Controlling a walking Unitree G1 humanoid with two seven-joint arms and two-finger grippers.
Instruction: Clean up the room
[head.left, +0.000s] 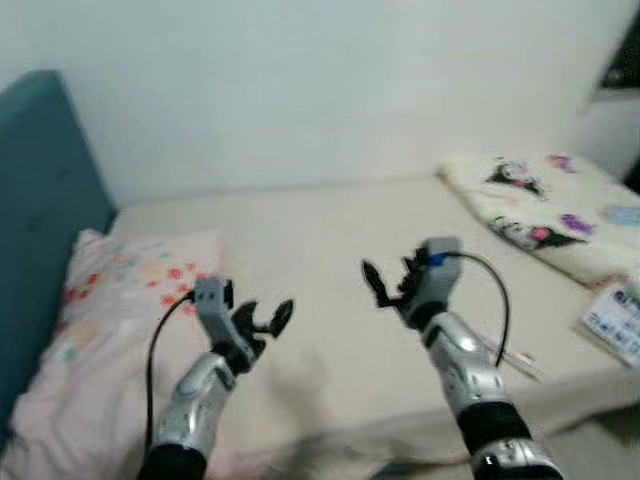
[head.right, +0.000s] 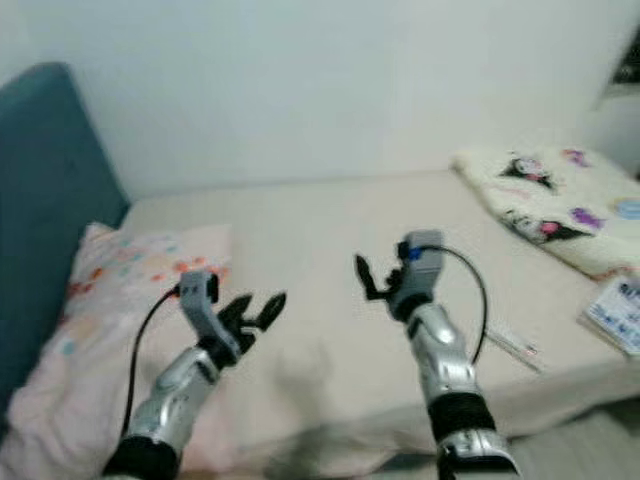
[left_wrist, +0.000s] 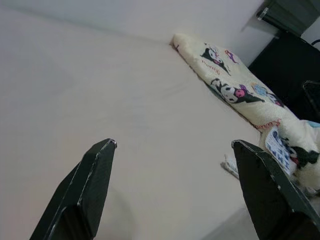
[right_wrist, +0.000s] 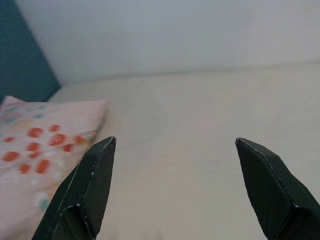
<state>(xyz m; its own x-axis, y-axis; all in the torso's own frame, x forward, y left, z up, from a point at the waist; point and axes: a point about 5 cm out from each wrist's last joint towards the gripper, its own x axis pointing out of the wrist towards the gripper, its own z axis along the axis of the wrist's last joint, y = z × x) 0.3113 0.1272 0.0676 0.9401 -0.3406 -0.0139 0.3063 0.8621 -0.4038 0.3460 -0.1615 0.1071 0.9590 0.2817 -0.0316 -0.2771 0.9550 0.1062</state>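
Two grippers hover above the bed (head.left: 330, 260), jaws wide and holding nothing: left gripper (head.left: 262, 322) beside the spotted pillow (head.left: 120, 300), right gripper (head.left: 392, 282) mid-mattress; a cartoon-print blanket (head.left: 550, 210) (folded) lies at the bed's right end.

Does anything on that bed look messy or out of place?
Mostly tidy. The cartoon-print blanket lies bunched at the bed's right end, and a printed packet and a thin pen-like item lie loose near the bed's front edge.

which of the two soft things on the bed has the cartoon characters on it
The folded cream blanket at the bed's far right end, printed with black-and-purple cartoon characters. The pillow on the left, by the teal headboard, has only dots.
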